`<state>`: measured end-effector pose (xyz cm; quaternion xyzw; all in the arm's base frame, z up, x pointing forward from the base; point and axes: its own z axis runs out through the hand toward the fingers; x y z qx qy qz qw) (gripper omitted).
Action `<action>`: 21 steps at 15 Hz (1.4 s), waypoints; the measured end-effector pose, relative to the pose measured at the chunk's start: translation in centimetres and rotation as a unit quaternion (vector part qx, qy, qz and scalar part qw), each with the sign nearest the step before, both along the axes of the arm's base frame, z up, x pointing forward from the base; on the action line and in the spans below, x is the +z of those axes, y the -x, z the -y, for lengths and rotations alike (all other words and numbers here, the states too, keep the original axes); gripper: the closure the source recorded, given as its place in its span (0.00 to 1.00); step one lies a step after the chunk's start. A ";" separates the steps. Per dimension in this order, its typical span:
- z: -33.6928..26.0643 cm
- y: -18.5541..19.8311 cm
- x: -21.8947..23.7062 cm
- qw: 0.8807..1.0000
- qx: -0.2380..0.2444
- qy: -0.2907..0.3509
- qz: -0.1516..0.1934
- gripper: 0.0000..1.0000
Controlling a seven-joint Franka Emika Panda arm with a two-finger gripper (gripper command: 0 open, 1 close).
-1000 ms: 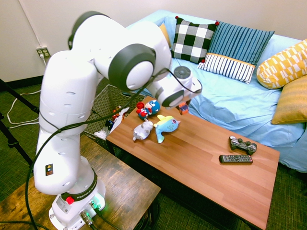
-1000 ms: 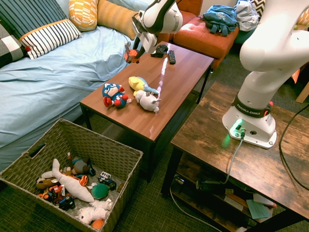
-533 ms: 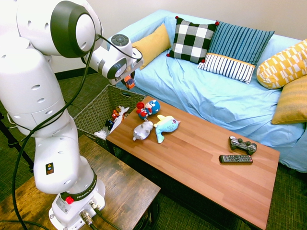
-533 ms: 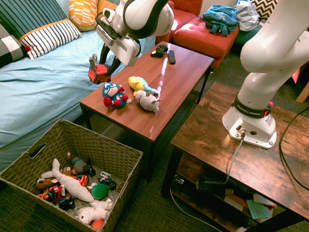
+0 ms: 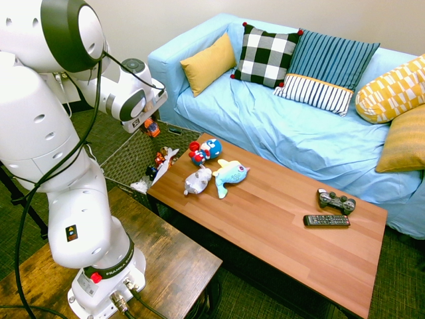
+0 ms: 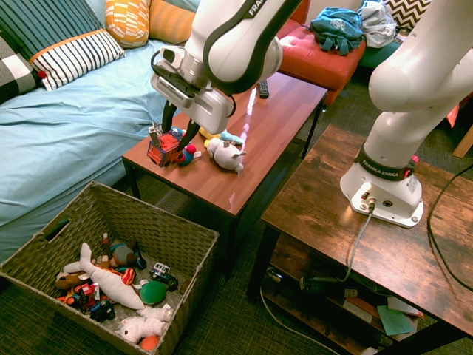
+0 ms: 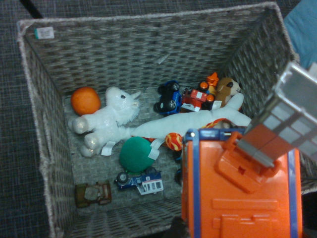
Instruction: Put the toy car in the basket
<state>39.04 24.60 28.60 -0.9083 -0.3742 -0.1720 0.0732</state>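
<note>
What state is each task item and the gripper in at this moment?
toy car: held in the gripper, off the table, not yet in the basket.
gripper: shut on the toy car, pointing steeply down.
basket: upright on the floor, open-topped, already holding several toys.

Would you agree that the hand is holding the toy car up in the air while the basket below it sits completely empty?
Not quite: the basket is not empty. The wrist view shows it already holds toys, among them a white plush unicorn, an orange ball and a green ball. The rest stands: the hand holds the toy car up in the air.
</note>
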 end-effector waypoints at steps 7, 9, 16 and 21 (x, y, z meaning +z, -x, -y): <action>-3.7 1.6 0.4 0.999 0.002 0.031 0.017 0.00; -4.2 1.7 0.1 0.999 -0.001 0.034 0.016 0.00; -5.5 -0.3 -0.9 1.000 -0.002 0.027 0.007 0.00; -0.1 -3.9 -0.1 0.998 -0.063 0.006 0.030 0.00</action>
